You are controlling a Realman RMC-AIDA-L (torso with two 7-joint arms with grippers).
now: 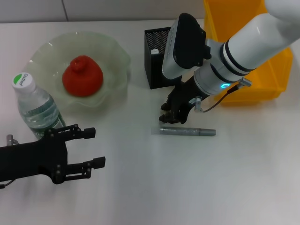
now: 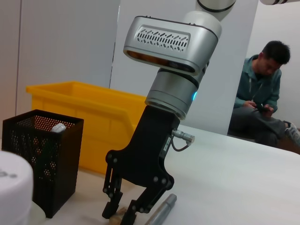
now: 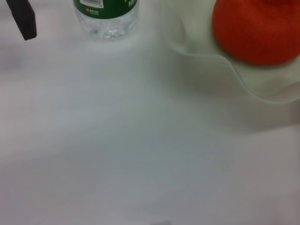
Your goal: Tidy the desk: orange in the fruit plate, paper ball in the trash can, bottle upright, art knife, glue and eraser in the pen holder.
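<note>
Bottle cap (image 1: 21, 80) beside the fruit plate (image 1: 115, 70) bears small lettering, not legible. No other markings readable.

The right arm (image 1: 253, 47) is showing white shells with black ring bands, a silver vented wrist housing (image 2: 168, 42), a glowing cyan light and a thin cable. Both end effectors are wearing black, bolted linkages.
</note>
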